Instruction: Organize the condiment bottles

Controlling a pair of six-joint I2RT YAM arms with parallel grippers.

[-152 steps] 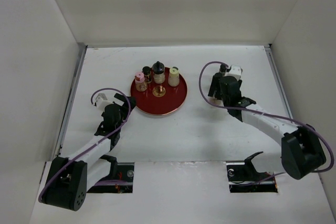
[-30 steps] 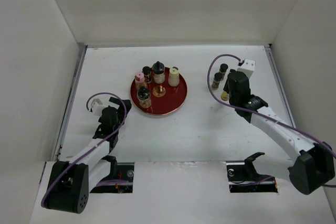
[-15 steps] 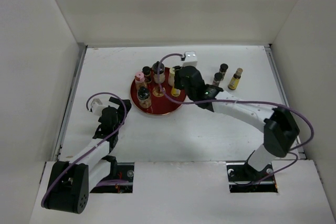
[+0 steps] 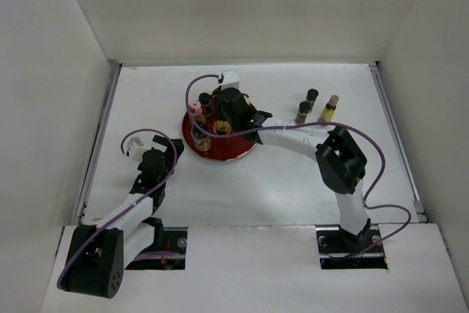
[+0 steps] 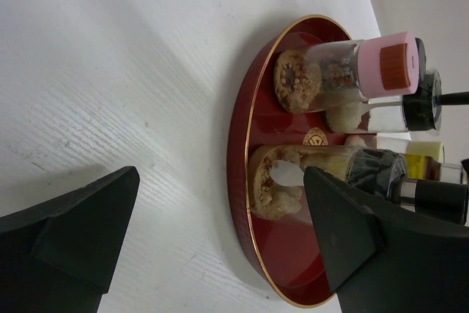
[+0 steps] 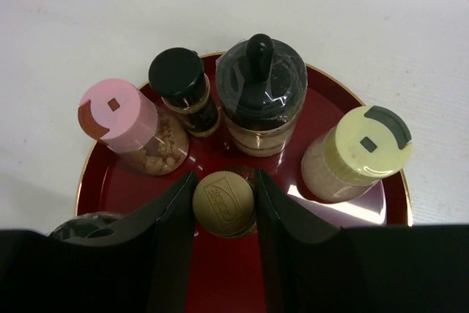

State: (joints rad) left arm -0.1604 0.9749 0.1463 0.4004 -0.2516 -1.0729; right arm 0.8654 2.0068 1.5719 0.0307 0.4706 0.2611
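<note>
Reaching across from the right, the right gripper (image 6: 223,207) was clamped on a gold-capped bottle (image 6: 223,201), one finger pressed against each side of the ribbed cap. It held the bottle over the middle of the red tray (image 5: 264,262); whether the bottle's base touched the tray could not be told.

Four jars stood along the tray's far half. A pink-capped jar (image 6: 117,111) was near the left rim, with a small black-capped bottle (image 6: 178,75) just beside it. A larger jar with a black knobbed lid (image 6: 260,82) stood at the far middle, just beyond the held bottle. A cream-capped jar (image 6: 363,144) stood toward the right rim. A fifth jar with a dark wrapped lid (image 4: 200,135) stood near the tray's near-left rim.

The tray sat on the far half of the table (image 4: 293,181), left of centre. Three more bottles stood close together toward the table's far right corner, well apart from the tray: two dark-capped ones (image 4: 312,96) (image 4: 303,111) and a yellow bottle with a tan cap (image 4: 329,109).

The left gripper (image 5: 220,181) was low near the table's left edge, its fingers spread apart with nothing between them, facing the tray's left rim.
</note>
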